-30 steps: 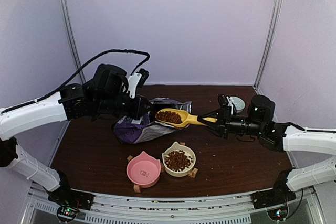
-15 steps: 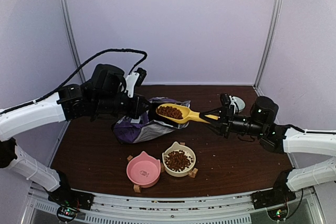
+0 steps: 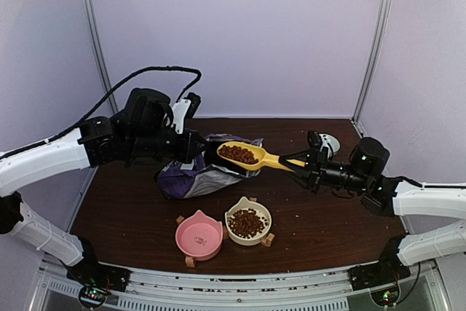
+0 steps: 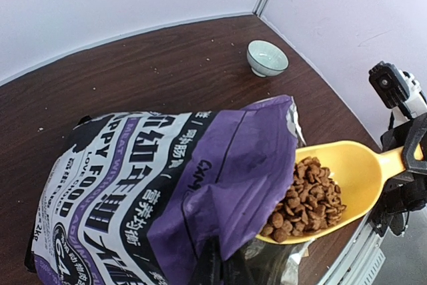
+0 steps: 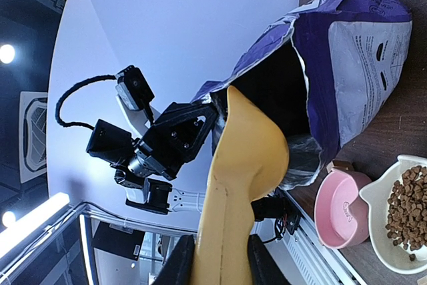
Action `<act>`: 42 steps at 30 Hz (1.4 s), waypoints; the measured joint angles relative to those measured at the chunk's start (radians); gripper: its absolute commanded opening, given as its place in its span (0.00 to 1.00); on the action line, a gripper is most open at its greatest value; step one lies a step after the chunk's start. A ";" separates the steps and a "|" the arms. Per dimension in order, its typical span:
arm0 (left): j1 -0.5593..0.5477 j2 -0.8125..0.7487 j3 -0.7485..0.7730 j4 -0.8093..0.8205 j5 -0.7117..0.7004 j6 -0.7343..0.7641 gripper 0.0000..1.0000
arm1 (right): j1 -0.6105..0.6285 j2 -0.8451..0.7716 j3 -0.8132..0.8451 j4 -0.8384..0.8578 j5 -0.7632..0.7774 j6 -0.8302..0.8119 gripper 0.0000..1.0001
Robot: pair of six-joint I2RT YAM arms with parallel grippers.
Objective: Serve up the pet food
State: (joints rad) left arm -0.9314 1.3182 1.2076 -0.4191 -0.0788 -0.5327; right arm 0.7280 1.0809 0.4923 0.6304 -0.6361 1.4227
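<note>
The pet food [image 3: 237,154] is a heap of brown kibble in a yellow scoop [image 3: 253,157], held in the air just outside the mouth of the purple bag [image 3: 195,177]. My right gripper [image 3: 299,163] is shut on the scoop's handle [image 5: 223,231]. My left gripper [image 3: 195,148] is shut on the bag's upper edge [image 4: 227,185] and holds the mouth open. The left wrist view shows the kibble [image 4: 305,195] filling the scoop's bowl [image 4: 350,168]. More kibble [image 3: 247,222] lies in the cream bowl [image 3: 262,235]. The pink bowl [image 3: 198,237] beside it holds nothing.
A small pale bowl [image 3: 329,143] stands at the back right of the brown table [image 3: 328,223], behind my right gripper. Both feeding bowls rest on low wooden stands near the front. Loose crumbs dot the tabletop. White walls close off the back and sides.
The loaded scoop has risen a little at the bag's mouth. The left arm holds still.
</note>
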 measured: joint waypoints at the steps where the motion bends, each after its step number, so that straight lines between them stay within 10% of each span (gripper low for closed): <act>1: 0.004 0.000 0.000 0.001 0.000 -0.003 0.00 | 0.000 -0.005 0.000 -0.003 0.000 -0.001 0.14; 42: 0.214 -0.055 0.025 -0.051 -0.029 0.011 0.00 | 0.008 -0.377 -0.053 -0.388 -0.096 -0.114 0.15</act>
State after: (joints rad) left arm -0.7177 1.2636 1.2324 -0.4698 -0.1078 -0.5217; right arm 0.7357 0.7036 0.4389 0.2428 -0.7319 1.3083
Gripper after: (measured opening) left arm 0.021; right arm 0.236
